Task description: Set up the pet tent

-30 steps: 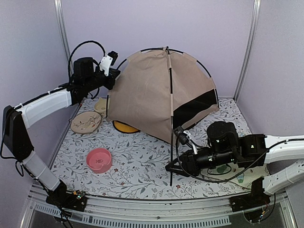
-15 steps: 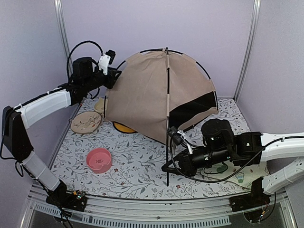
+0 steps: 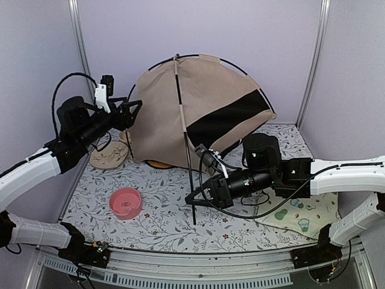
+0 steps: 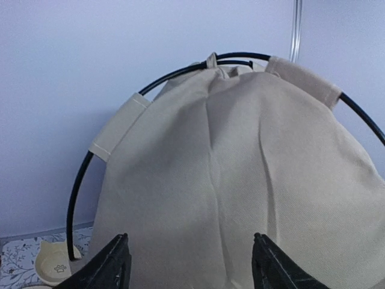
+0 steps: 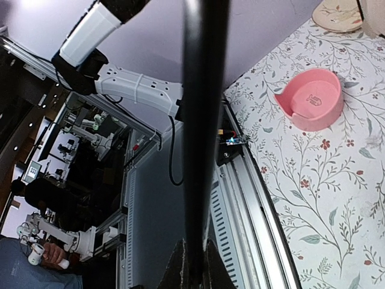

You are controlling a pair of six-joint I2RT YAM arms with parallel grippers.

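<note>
Pale lavender walls enclose a table covered in a white cloth [image 3: 162, 223] printed with leafy sprigs. At the back centre sits the large tan fabric pet tent [image 3: 198, 108], dome-shaped, with black hoops and a dark opening facing right; it leans to the left. The left gripper [image 3: 136, 108] hovers just beside the tent's left side, its two black fingers [image 4: 114, 268] spread wide with nothing between them. The right gripper [image 3: 194, 197] reaches in low from the right, fingers pinched tight on a thin black pole [image 3: 190, 174] that runs from the tent's top down to a free end above the cloth in front. A round pink bowl [image 3: 125, 202] sits front left. A cream mat with green prints [image 3: 301, 214] lies under the right arm.
</note>
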